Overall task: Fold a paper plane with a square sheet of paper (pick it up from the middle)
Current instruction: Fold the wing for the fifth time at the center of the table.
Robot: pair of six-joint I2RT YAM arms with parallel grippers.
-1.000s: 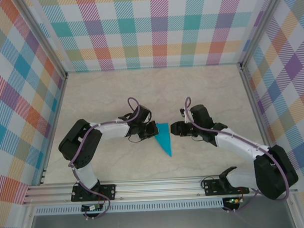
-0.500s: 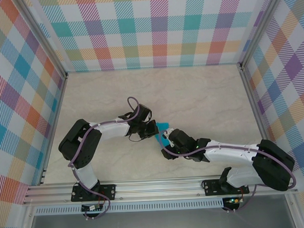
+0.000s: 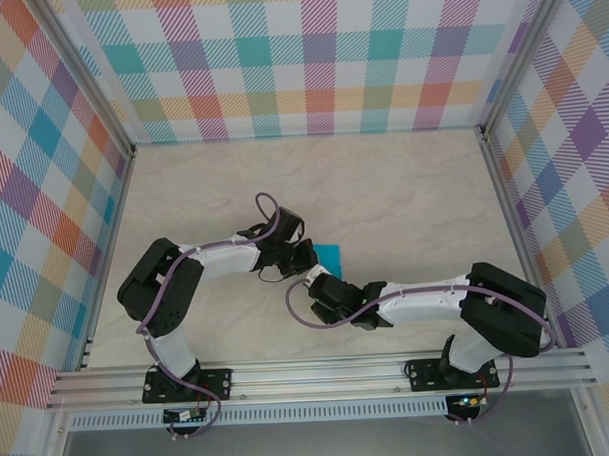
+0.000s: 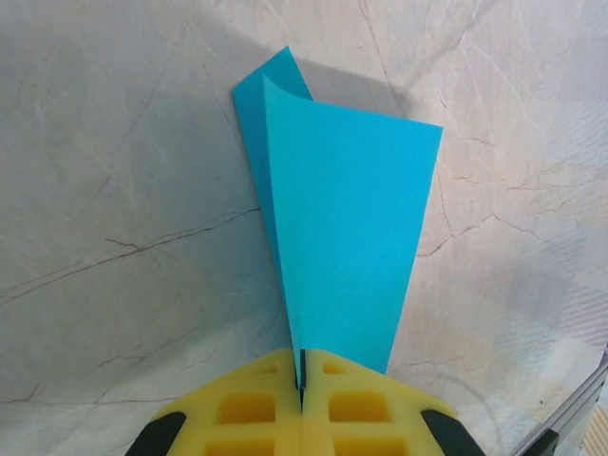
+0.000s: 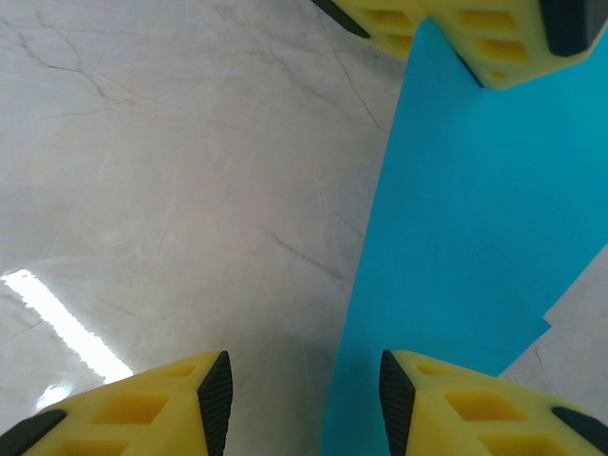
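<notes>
We are mid-fold. The left gripper (image 4: 301, 380), bottom centre of its view, is clamped on the long edge of the paper (image 4: 342, 237), which fans toward the upper frame, already creased. The right gripper (image 5: 304, 399) hovers half open and empty, the paper's edge between its fingers. Next, we judge, it must pinch that edge to fold a wing.

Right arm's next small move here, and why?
Probably lower the right gripper and close it on the long edge of the blue paper. Its jaws stand open astride that edge, while the left gripper pinches the paper away from its narrow tip.
</notes>
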